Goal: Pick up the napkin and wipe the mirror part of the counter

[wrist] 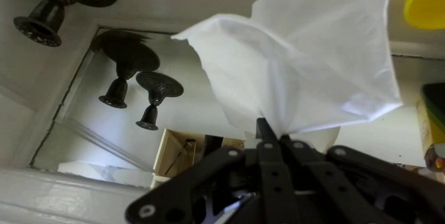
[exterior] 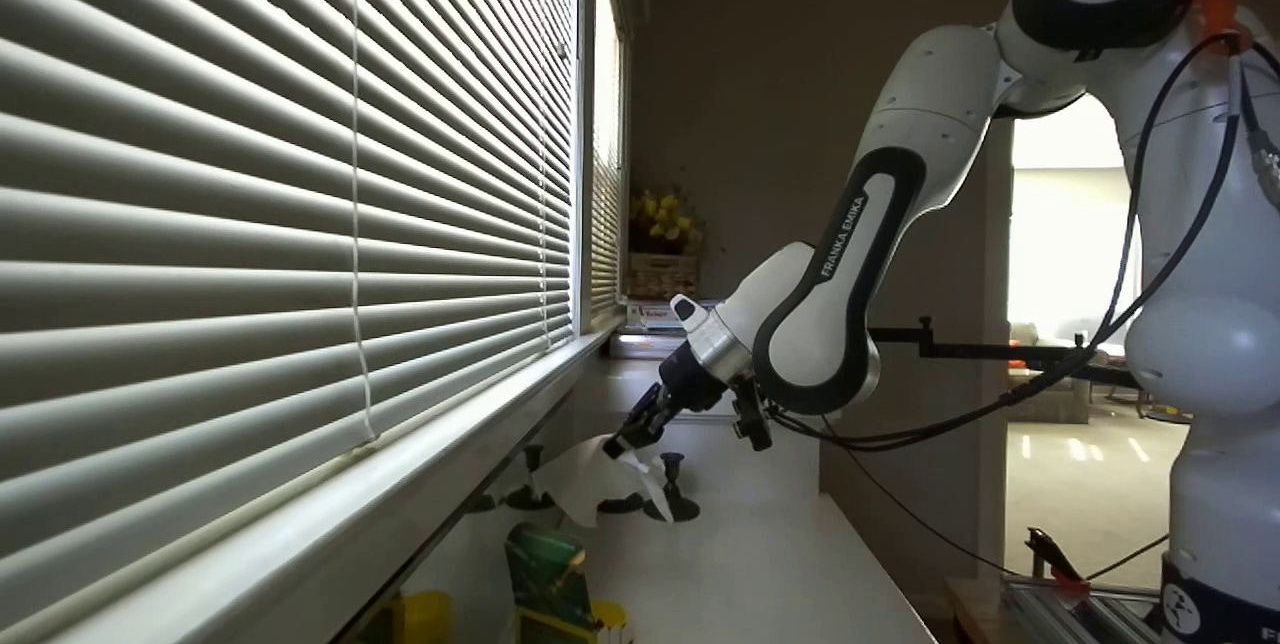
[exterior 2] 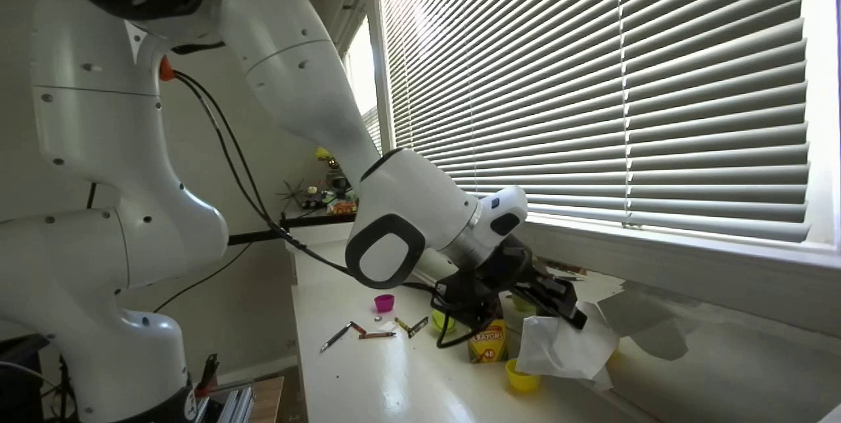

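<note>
the claw (wrist: 273, 130) is clamped on a gathered bit of white napkin (exterior 2: 566, 349), its two sides drawn together, and it tilts downward above the pale worktop (exterior 2: 401, 383). the napkin fans out loosely past the claw's tips. just beside the claw, low under the window sill (exterior 2: 670, 265), runs the mirror (wrist: 201, 109); i cannot tell whether the napkin touches it. below the claw in an exterior view stands a yellow cup (exterior 2: 523, 381), its rim partly hidden by the napkin, with a crayon box (exterior 2: 487, 347) near it. farther from the claw on that side are a lime cup (exterior 2: 439, 321), a pink cup (exterior 2: 384, 303) and some scattered crayons (exterior 2: 378, 335). on the claw's opposite side, dark candlesticks (exterior: 674, 506) stand on the worktop, and shapes like them show in the mirror in the wrist view. well beyond, a basket of yellow flowers (exterior: 664, 274) rests over some books (exterior: 660, 316). higher than the claw, white blinds (exterior 2: 525, 114) hang in both exterior views.
</note>
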You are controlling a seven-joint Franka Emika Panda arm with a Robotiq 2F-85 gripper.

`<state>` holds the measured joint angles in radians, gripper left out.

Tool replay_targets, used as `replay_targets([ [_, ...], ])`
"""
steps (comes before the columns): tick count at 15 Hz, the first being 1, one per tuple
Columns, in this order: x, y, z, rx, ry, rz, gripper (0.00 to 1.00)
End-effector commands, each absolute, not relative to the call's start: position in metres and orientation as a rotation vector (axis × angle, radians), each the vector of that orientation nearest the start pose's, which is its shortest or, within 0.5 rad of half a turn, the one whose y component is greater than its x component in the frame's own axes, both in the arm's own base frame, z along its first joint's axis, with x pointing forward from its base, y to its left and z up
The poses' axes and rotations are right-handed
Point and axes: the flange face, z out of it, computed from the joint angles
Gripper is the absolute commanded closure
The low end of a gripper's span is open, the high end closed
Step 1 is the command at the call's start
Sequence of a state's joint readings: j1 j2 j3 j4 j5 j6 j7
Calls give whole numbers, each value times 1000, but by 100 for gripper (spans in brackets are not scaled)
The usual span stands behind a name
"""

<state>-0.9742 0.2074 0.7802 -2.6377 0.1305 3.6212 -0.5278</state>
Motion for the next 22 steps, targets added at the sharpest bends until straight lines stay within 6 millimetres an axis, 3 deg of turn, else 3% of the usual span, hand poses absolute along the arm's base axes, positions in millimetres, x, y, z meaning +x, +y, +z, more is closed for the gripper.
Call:
replay_targets([
  [1, 477, -107, 290, -3012, -125, -1417, 100],
  [6, 503, -97, 274, -2950, -157, -1435, 100],
  [14, 548, -81, 252, -2895, -350, -1421, 100],
  [22, 550, -88, 230, -2959, -410, -1310, 100],
])
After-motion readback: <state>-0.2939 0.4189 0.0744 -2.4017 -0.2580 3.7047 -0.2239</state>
